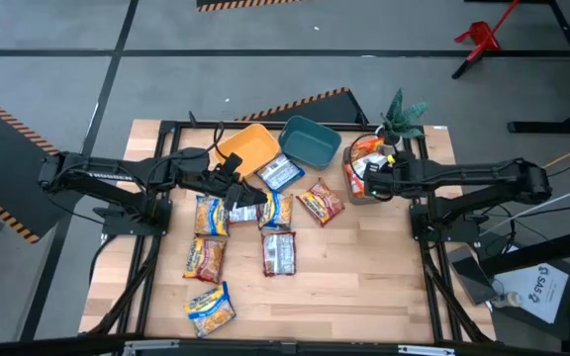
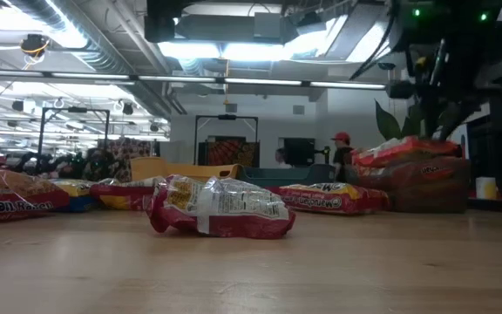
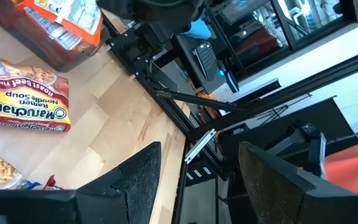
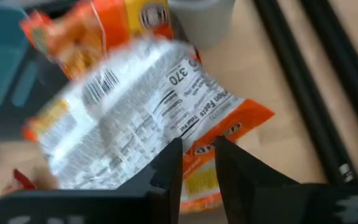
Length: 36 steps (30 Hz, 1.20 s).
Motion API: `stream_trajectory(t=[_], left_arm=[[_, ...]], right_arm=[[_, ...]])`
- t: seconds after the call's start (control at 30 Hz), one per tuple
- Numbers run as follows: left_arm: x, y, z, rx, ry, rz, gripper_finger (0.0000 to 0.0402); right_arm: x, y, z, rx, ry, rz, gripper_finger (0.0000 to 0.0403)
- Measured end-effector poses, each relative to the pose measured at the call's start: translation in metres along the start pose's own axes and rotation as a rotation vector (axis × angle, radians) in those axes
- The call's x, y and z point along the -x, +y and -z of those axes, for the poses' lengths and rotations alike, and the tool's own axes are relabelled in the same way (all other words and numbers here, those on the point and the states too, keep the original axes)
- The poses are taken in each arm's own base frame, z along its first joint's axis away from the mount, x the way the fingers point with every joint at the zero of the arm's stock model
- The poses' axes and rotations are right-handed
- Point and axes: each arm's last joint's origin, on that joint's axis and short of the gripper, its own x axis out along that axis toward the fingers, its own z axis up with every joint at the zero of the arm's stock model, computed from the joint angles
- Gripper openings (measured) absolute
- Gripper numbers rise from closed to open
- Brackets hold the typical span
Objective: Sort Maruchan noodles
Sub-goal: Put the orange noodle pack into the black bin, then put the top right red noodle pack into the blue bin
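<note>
Maruchan packets lie flat across the table's middle: yellow-and-blue ones point(image 1: 211, 215) point(image 1: 276, 210) point(image 1: 211, 309), red ones point(image 1: 320, 203) point(image 1: 278, 253) point(image 1: 205, 259), and one blue-faced packet point(image 1: 280, 173) by the bins. My left gripper point(image 1: 234, 183) point(image 3: 197, 180) hovers open over the packets near the yellow bin point(image 1: 248, 146), with nothing between its fingers. My right gripper point(image 1: 372, 178) point(image 4: 197, 165) is at the dark bin point(image 1: 356, 188) on the right and is shut on an orange packet point(image 4: 135, 106). More orange packets point(image 2: 408, 150) are piled in that bin. My right gripper pinches the orange packet by its orange sealed edge point(image 4: 199, 152) between the two fingers. The packet's white nutrition label point(image 4: 129, 118) faces the wrist camera and the packet spreads out ahead of the fingers. Whether it is lifted clear of the bin does not show.
The teal bin point(image 1: 310, 140) stands between the yellow and dark bins at the far edge. A small green plant point(image 1: 402, 114) stands at the far right corner. Black frame rails point(image 1: 428, 247) run along both table sides. Bare wood point(image 1: 364, 287) lies near the front right.
</note>
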Motion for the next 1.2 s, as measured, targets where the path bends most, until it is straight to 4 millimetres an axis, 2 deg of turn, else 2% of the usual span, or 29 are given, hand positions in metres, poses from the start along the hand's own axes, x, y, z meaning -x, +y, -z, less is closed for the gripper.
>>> stream_trajectory(t=[0.13,0.27,0.37,0.57,0.73,0.83,0.93,1.1,1.2], left_arm=[[0.0,0.0,0.0,0.0,0.0,-0.001,0.0211],[0.0,0.0,0.0,0.0,0.0,0.0,0.0211],[0.0,0.0,0.0,0.0,0.0,-0.001,0.0211],[0.0,-0.001,0.001,-0.003,0.025,0.017,0.0211],[-0.001,-0.005,0.008,-0.045,0.095,0.057,0.0211],[-0.003,-0.005,0.018,-0.06,0.154,0.036,0.0211],[-0.005,-0.003,0.027,-0.074,0.197,-0.013,0.0211],[-0.018,0.005,0.035,-0.072,0.227,-0.064,0.0211],[-0.027,0.01,0.036,-0.069,0.228,-0.073,0.0211]], right_arm=[[-0.013,-0.001,0.011,-0.003,0.071,-0.026,0.0074],[-0.013,-0.001,0.012,-0.004,0.109,-0.027,0.0072],[-0.004,0.004,0.007,0.004,0.12,-0.06,0.0072],[0.025,0.016,-0.011,0.064,0.11,-0.145,0.0072],[0.042,0.029,-0.013,0.248,0.195,-0.289,0.0072],[0.052,0.037,0.002,0.365,0.279,-0.448,0.0072],[0.062,0.046,0.027,0.506,0.299,-0.595,0.0072],[0.068,0.053,0.073,0.831,0.236,-0.68,0.0077],[0.063,0.059,0.101,1.043,0.222,-0.715,0.0107]])
